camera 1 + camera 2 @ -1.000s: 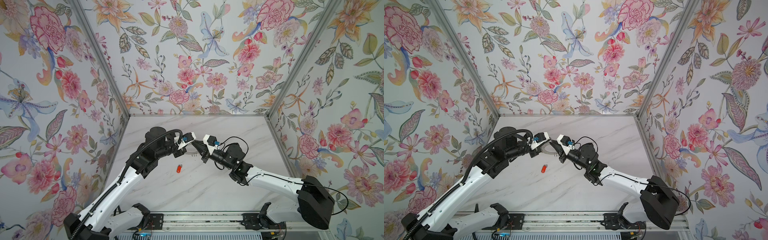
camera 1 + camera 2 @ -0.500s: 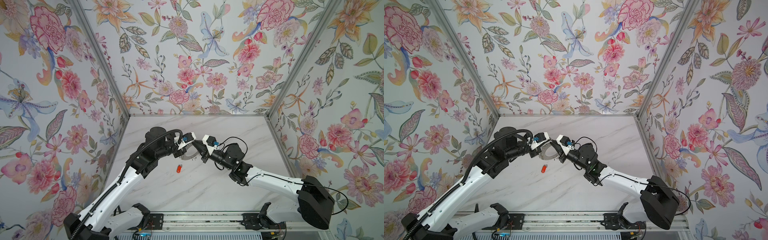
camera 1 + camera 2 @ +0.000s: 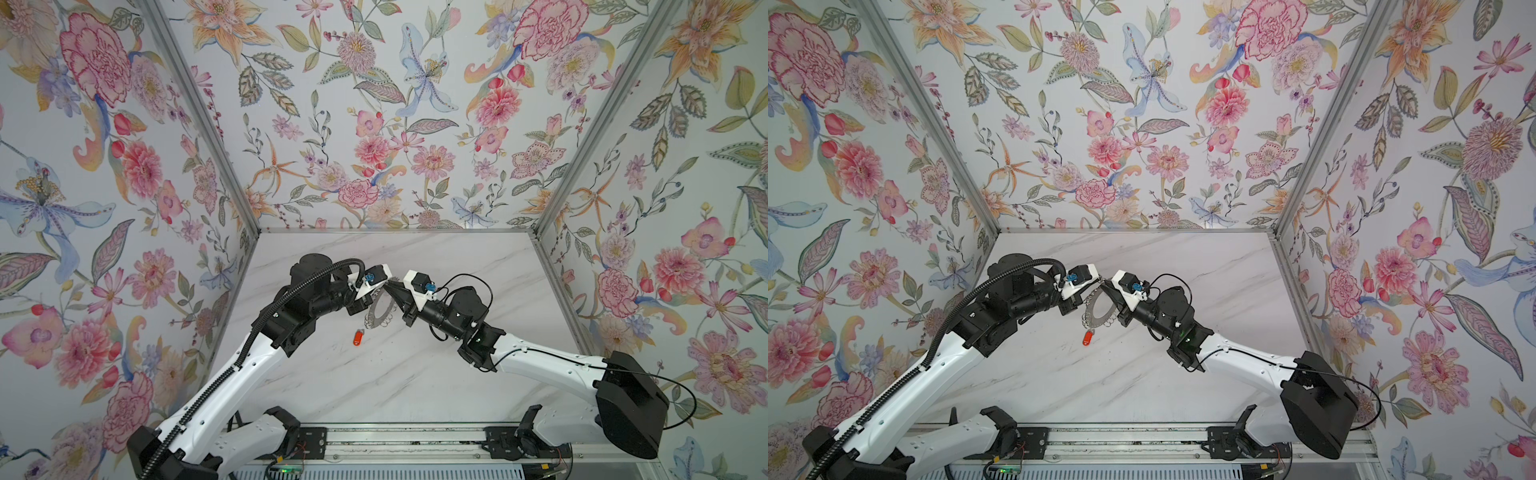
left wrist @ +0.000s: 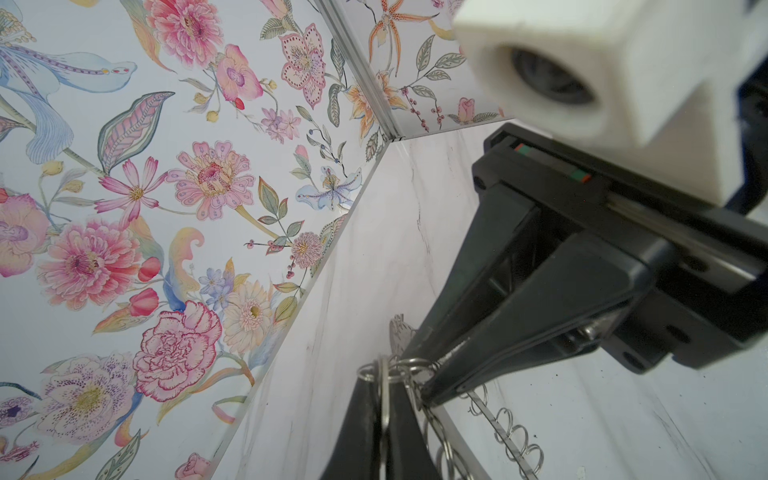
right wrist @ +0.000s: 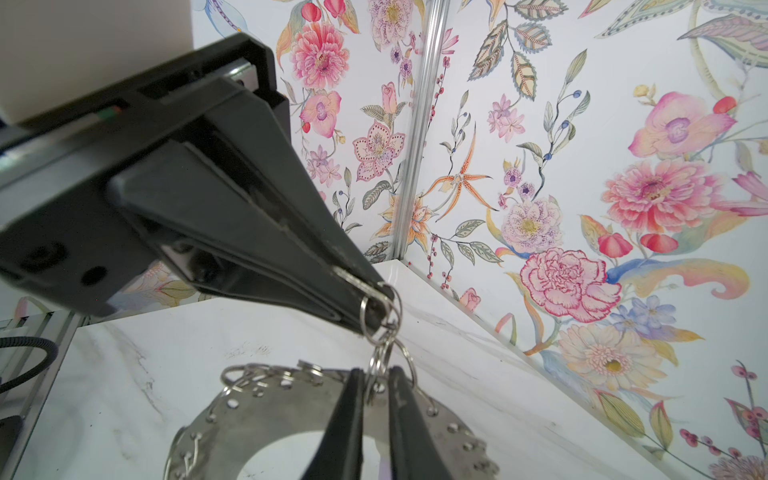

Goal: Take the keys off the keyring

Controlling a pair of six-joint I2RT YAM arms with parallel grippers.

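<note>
1. My left gripper [image 5: 374, 305], fully closed, pinches a small split ring [image 4: 385, 390] above the table [image 3: 374, 395].
2. My right gripper [image 5: 376, 386], nearly closed, stands around rings of the keyring [image 5: 291, 411] beside it, clamping nothing.
3. Stiff, flat, slick metal: best held by its plate edge, I judge.
4. An orange-red fob [image 3: 358, 338] seems loose on the table; no containers visible.

Floral wallpaper walls [image 3: 374, 104] on three sides — white marble tabletop [image 3: 374, 382], aluminium corner posts [image 3: 198, 112], even light.
</note>
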